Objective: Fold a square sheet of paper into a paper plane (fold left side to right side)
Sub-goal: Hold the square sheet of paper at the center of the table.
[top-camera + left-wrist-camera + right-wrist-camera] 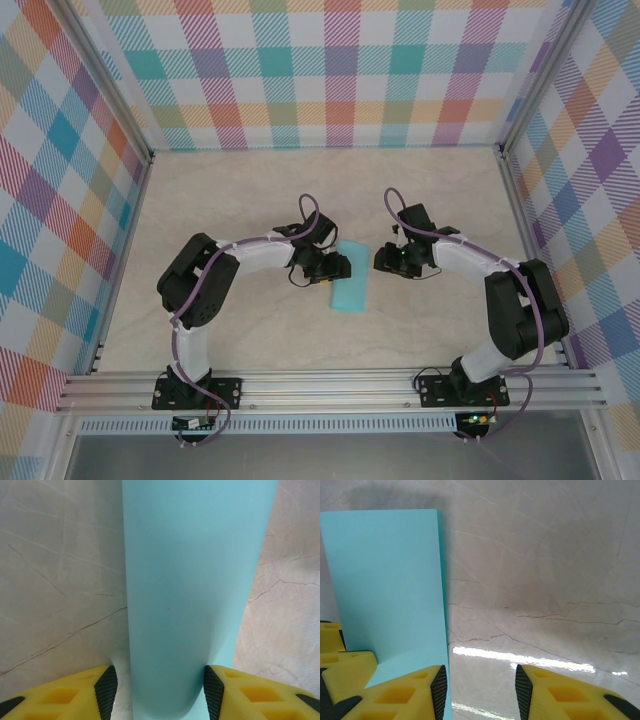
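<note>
The square sheet of paper (352,288) lies at the table's middle as a narrow light turquoise strip, doubled over lengthwise. My left gripper (333,268) hovers over its left part. In the left wrist view the paper (190,580) bulges up as a rounded loop between the open left gripper (160,692); the right pad (214,692) touches the loop and the left pad stands just off it. My right gripper (388,262) sits beside the strip's right edge. It is open over bare table (481,690), with the paper (385,580) by its left finger. No paper plane shape shows.
The marble-patterned table (250,190) is walled by checkered panels (320,70) at the back and both sides. An aluminium rail (330,385) runs along the near edge by the arm bases. The left gripper's yellow finger (340,665) shows at the right wrist view's lower left.
</note>
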Controlling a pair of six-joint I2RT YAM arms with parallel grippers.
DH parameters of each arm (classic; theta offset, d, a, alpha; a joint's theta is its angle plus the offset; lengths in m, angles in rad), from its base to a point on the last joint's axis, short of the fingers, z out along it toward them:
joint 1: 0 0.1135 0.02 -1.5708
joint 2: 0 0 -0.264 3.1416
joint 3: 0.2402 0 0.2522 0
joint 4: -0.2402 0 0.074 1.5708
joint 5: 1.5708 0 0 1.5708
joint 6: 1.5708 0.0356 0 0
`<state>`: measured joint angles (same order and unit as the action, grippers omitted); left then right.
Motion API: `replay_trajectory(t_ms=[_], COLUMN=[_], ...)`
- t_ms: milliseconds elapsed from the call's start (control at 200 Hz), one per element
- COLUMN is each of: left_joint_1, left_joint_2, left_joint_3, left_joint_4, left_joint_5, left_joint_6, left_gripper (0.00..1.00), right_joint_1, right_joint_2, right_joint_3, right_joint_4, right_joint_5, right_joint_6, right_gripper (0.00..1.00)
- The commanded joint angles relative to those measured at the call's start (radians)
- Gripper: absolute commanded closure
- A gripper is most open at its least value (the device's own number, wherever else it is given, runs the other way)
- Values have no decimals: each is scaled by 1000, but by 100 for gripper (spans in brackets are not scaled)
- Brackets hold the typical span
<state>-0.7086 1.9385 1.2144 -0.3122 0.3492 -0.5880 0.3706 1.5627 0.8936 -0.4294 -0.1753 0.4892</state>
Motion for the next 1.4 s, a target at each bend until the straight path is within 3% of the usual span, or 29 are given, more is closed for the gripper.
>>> replay_trajectory(t_ms=[0, 680, 1395], left_joint_1=[-12, -14, -14], left_joint_2=[30, 54, 63], left_joint_3=[6, 2, 6], left_joint_4=[-70, -87, -116], left_joint_5=[-46, -69, -73], left_joint_6=[-15, -44, -8], left_gripper=[48, 48, 49], right_joint_1=[5, 11, 13], right_joint_2=[4, -21, -144], right_joint_3=[-2, -9, -12], right_joint_4=[-9, 38, -2], right_joint_5=[3, -75, -3], right_joint_6=[-5, 28, 32], right_gripper=[57, 62, 63])
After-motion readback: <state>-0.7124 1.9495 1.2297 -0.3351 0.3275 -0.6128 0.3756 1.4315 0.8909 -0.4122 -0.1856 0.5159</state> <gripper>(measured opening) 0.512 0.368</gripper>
